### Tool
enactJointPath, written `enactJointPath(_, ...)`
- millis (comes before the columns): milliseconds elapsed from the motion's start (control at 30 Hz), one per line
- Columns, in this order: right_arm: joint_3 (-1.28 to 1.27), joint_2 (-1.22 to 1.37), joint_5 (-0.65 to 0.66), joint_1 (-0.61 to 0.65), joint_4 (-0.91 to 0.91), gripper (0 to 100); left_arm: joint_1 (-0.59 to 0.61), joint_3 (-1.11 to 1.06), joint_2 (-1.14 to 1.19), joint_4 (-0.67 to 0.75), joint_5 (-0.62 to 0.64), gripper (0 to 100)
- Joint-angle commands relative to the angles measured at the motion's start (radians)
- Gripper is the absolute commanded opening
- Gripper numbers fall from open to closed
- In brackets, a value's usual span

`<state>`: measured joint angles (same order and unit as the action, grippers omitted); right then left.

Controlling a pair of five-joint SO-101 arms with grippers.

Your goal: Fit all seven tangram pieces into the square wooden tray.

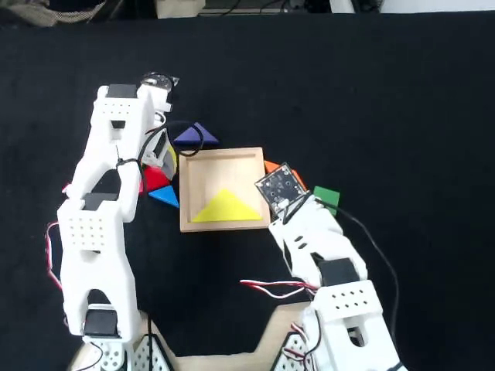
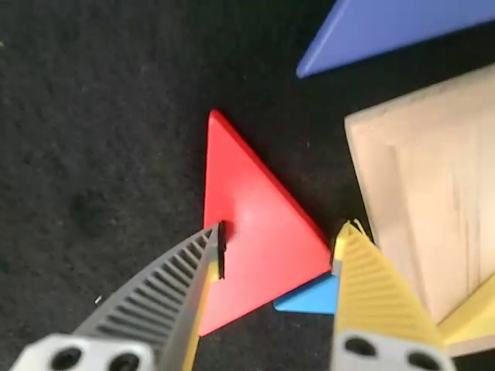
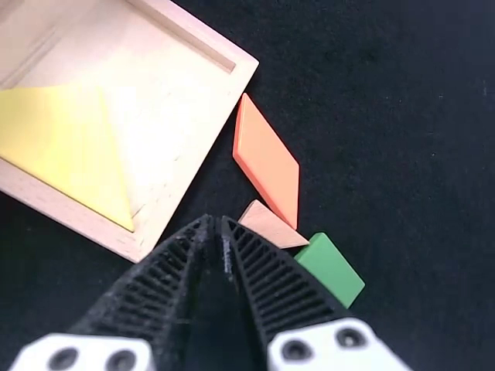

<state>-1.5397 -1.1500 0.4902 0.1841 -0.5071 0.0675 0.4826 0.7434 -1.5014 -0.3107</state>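
Straddling the red triangle point(image 2: 249, 207), the left claw point(image 2: 281, 236) is spread; the right claw point(image 3: 219, 225) is pressed together.

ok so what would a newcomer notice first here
A square wooden tray mid-table holds one yellow triangle piece. The left gripper has open fingers either side of a red triangle piece beside the tray; the right gripper, fingers shut, hangs near an orange parallelogram piece.
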Motion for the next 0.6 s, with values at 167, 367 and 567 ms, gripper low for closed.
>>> enactJointPath(167, 0.012, -0.018, 0.008, -0.011, 0.025, 1.2, 0.013, 0.016, 0.0, -0.055, -0.012, 24)
enactJointPath(367, 0.012, -0.018, 0.008, -0.011, 0.021, 1.2, 0.039, 0.028, -0.002, -0.006, -0.015, 24)
enactJointPath(567, 0.012, -0.018, 0.008, -0.011, 0.021, 1.2, 0.087, 0.001, 0.002, 0.121, -0.055, 27)
